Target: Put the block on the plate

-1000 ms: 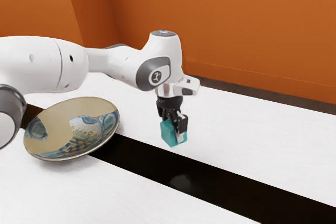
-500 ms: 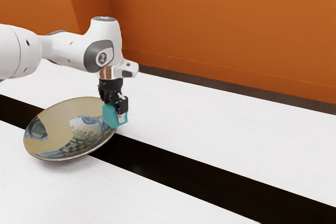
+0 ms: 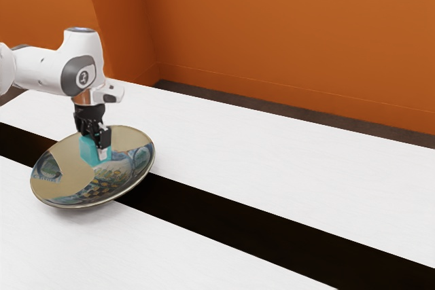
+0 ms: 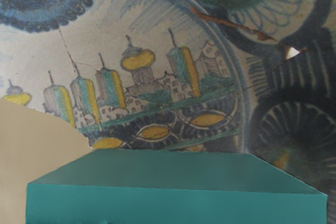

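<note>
Block (image 3: 88,151) moved over plate (image 3: 66,173), clamped in gripper (image 3: 100,149)

You've got the claw (image 3: 96,147) hanging over the plate (image 3: 68,171), so its raised rim (image 3: 68,206) is ringing you and getting in the way of any low sideways pass. The block (image 3: 88,151) is also taking up space beneath the claw. The bench (image 3: 285,147) is giving you a wide, flat lane toward the exterior view's right, while the orange wall (image 3: 285,39) is standing beyond it.

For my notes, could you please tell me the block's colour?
The block is teal, showing best in the wrist view.
</note>
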Controlling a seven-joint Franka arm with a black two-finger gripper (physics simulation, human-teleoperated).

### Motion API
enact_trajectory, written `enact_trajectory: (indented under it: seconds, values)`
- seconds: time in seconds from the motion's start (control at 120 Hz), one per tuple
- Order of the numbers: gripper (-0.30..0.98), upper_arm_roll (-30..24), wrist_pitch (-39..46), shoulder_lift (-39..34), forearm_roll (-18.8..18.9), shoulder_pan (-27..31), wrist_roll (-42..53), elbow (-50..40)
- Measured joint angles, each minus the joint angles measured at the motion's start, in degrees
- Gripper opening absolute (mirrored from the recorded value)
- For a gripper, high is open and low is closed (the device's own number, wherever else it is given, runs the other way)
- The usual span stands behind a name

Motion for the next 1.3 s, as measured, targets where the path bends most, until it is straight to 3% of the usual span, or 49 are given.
enact_trajectory:
  seconds: [0.317, 0.65, 0.975, 1.158, 1.3]
  values:
    - [0.39, 0.0, 7.8, 8.8, -2.4, 2.4, 3.0, 2.9]
    - [0.61, -0.1, 9.2, 6.3, -4.2, 2.0, 4.9, 2.1]
    - [0.67, -1.6, 0.0, -5.6, -5.5, -7.1, 8.8, 2.6]
    - [0.68, -2.8, -8.2, -6.3, -5.2, -9.1, 12.0, 14.1]
    - [0.68, -2.8, -12.5, -6.4, -5.1, -9.9, 13.9, 16.3]
